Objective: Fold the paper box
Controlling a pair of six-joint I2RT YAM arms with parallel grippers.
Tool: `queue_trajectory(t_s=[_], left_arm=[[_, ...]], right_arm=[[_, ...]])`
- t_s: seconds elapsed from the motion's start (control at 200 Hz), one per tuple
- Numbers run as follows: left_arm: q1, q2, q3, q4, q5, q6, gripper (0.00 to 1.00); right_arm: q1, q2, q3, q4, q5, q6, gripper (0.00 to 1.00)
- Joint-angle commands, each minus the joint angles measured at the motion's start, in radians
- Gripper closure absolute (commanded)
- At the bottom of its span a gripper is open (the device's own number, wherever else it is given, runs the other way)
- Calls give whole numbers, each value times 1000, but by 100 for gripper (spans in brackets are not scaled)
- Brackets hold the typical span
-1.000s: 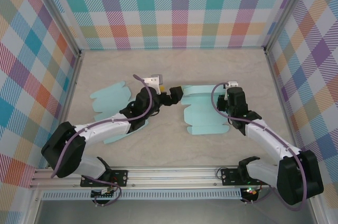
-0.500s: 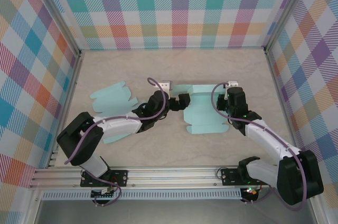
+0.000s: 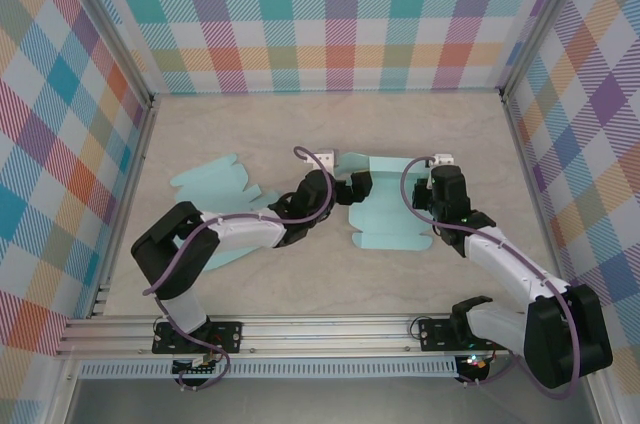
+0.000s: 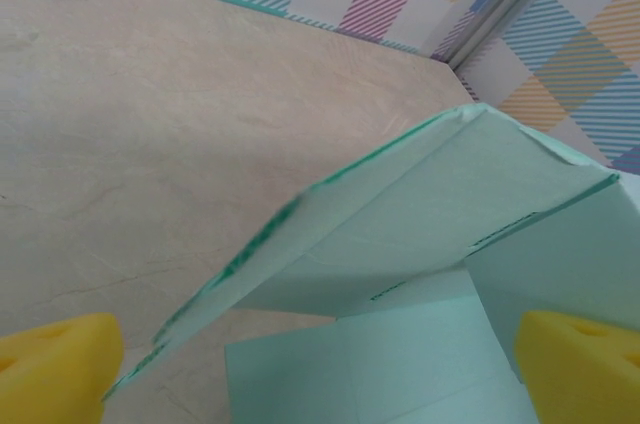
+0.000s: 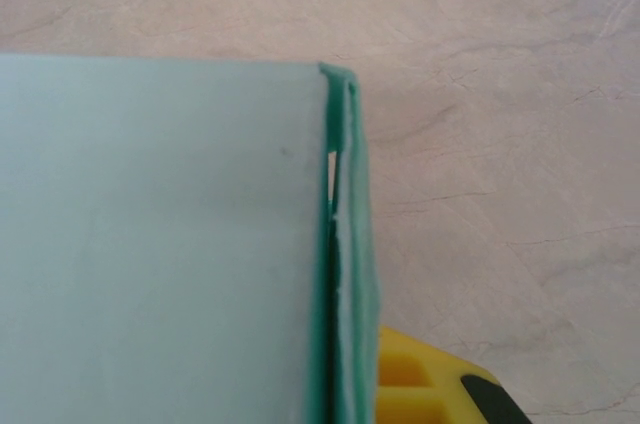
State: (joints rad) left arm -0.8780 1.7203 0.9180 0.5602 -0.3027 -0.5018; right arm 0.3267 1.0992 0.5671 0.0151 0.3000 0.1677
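Observation:
The paper box (image 3: 390, 216) is a light teal cut-out lying right of the table's middle. My left gripper (image 3: 358, 188) reaches its left end and stands open. In the left wrist view its yellow fingertips (image 4: 55, 369) sit at the bottom corners, wide apart, and a raised flap of the box (image 4: 430, 204) slants up between them above a flat panel. My right gripper (image 3: 437, 202) is at the box's right edge. The right wrist view has the doubled-over teal edge (image 5: 345, 274) running up from a yellow finger (image 5: 420, 384), with the gripper shut on it.
A second flat teal cut-out (image 3: 212, 187) lies at the left, partly under my left arm. Plaid walls (image 3: 330, 24) close in the back and both sides. An aluminium rail (image 3: 330, 329) runs along the near edge.
My left gripper has moved right, from just left of the box to over its left end, staying open. The box's left flap now stands raised. The right arm has not moved.

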Motion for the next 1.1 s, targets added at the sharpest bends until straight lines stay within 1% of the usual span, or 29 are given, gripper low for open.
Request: queue_trajectory(t_s=[0.0, 0.085, 0.18, 0.29, 0.395, 0.44, 0.455, 0.545, 0.59, 0.75, 0.93, 1.025, 1.095], left_arm=[[-27, -73, -49, 38, -66, -8, 0], [-26, -136, -112, 17, -94, -36, 0], [-27, -203, -177, -15, -87, -78, 0], [-31, -263, -258, -23, -38, -115, 0], [-36, -291, -300, -43, 5, -156, 1], [-38, -292, -308, -46, 21, -167, 5], [-38, -290, -309, -44, 26, -169, 6], [-38, -270, -305, -26, 45, -179, 22], [-39, -253, -297, -10, 57, -180, 25], [-38, -161, -234, 21, 111, -185, 23], [-38, -66, -177, 51, 116, -196, 23], [-38, -35, -148, 59, 120, -195, 23], [-38, -18, -123, 60, 134, -188, 26]], right_arm=[[12, -22, -9, 40, -44, -13, 100], [12, -21, -9, 42, -42, -11, 100], [12, -19, -7, 41, -42, -9, 100], [12, -18, -8, 39, -42, -8, 100], [12, -20, -8, 41, -45, -7, 100], [11, -21, -9, 40, -45, -7, 100], [12, -21, -10, 40, -45, -7, 100], [12, -22, -10, 41, -47, -5, 100], [12, -24, -11, 42, -49, -5, 100], [12, -26, -16, 42, -56, -2, 100], [11, -35, -24, 44, -59, 1, 100], [12, -41, -25, 44, -59, 1, 100], [12, -42, -27, 44, -61, 3, 100]])
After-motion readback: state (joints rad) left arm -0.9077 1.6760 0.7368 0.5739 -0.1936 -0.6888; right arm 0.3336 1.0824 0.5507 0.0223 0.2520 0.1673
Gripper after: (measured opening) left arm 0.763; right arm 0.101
